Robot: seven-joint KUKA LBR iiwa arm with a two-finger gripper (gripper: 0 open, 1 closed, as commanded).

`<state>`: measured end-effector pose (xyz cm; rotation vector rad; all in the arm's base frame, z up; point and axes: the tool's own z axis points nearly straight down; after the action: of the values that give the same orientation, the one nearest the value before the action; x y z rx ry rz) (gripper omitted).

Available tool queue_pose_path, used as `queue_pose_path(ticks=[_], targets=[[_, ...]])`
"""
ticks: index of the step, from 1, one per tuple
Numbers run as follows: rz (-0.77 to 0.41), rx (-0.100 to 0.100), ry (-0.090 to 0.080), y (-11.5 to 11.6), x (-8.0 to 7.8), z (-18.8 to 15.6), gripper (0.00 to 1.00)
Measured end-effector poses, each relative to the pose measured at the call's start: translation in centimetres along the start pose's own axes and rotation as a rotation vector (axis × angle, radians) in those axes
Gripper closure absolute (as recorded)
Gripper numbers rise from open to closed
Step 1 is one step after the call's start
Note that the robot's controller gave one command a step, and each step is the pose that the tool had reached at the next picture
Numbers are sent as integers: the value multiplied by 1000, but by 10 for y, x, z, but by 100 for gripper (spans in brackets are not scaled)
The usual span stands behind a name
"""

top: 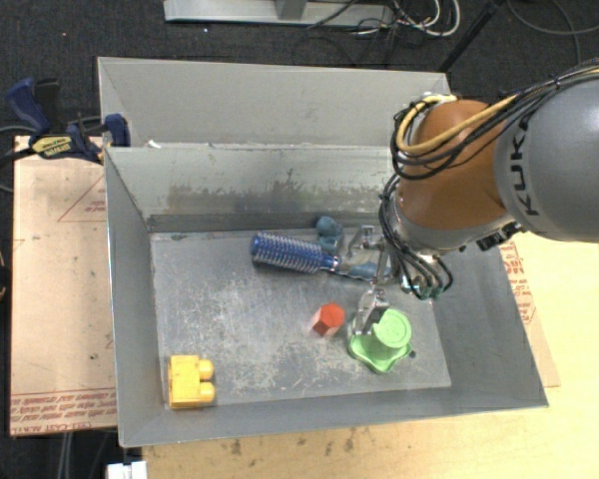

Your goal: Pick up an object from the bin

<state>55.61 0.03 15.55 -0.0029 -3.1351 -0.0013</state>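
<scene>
Nearest the camera, a pale wooden tabletop ran under the front wall of the grey metal bin, whose floor was scuffed and mostly bare. In the bin's front left corner lay a yellow toy block, well apart from everything else. Toward the front right sat a green cup-shaped piece, tilted on the bin floor. Just to its left, near but not touching it, lay a small red cube.

The gripper hung at the far left edge of the green cup-shaped piece, between it and the red cube. Whether it touched the green piece could not be told, nor whether it was open or closed. Above it, the arm's orange cover with its yellow cables came in from the right.

Farther back, a blue hairbrush lay on its side near the rear wall, its handle pointing toward the gripper. Beyond the bin, dark carpet covered the room's floor, with loose cables along the far edge.
</scene>
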Motion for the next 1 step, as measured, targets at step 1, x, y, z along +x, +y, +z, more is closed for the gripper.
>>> queue_pose_path(ticks=[1], targets=[[26, -1, -18, 34, -84, 73, 0]])
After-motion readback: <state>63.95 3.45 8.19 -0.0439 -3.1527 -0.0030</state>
